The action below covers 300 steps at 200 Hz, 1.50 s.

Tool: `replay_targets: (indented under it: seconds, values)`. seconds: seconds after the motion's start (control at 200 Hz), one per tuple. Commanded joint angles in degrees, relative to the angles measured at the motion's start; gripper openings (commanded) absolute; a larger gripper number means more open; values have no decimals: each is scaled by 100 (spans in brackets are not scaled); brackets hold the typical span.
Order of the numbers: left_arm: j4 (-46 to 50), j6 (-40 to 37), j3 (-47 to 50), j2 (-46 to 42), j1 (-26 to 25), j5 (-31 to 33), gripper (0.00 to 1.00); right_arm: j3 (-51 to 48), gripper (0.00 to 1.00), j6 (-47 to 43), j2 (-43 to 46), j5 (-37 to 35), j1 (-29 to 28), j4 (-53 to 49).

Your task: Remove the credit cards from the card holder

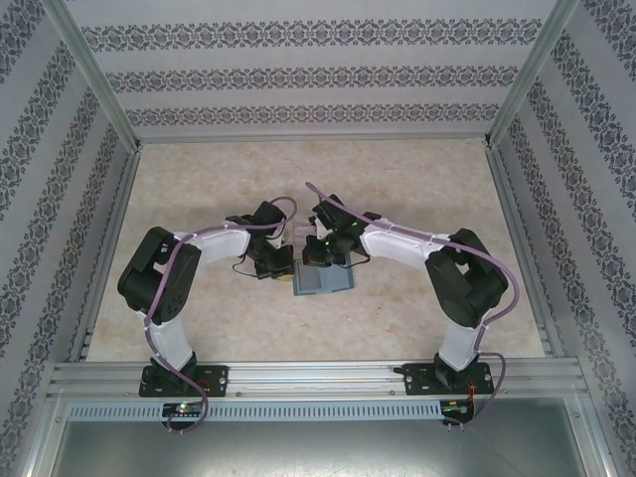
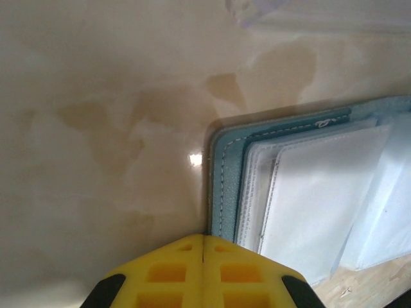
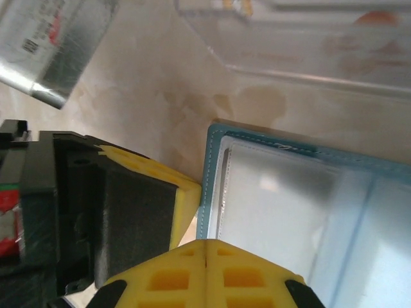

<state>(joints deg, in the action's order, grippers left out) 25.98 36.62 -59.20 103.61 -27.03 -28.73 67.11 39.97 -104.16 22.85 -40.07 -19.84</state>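
Top view: a pale marbled counter inside patterned walls. Two robot arms reach in from the near edge and meet at its middle over the card holder, a small teal wallet lying open and flat. Its long side runs left to right.

A clear plastic tray sits just beyond the wallet, with a silvery printed part of the left arm off to one side.

The left hand has its yellow fingers pressed together, holding nothing. Its tips sit at the wallet's left edge, so the pockets lie ahead of it and to its right.

The right hand is likewise closed and empty. It is poised at the wallet's corner beside the left hand, with the pockets ahead and to the right.

The credit cards cannot be told apart from the cloudy clear pockets. Both hands are about equally near. Judging by this, either must open its fingers before reaching rightward into a pocket.
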Motion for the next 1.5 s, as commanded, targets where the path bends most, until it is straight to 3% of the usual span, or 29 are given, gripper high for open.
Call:
replay_targets:
  seconds: [0.0, 0.495, 1.189, 1.494]
  values:
    - [103, 37, 194, -51, -83, 9, 0, 115, 5, 291, -289, 262, -104, 149]
    - [126, 28, 167, -34, -87, 18, 0, 276, 17, 336, -799, 240, -187, -29]
    - [125, 20, 180, -19, -85, 28, 0, 982, 33, -182, -812, -882, -311, -1697]
    - [118, 12, 193, -9, -87, 28, 0, 1353, 34, -380, -966, -1335, -420, -2338]
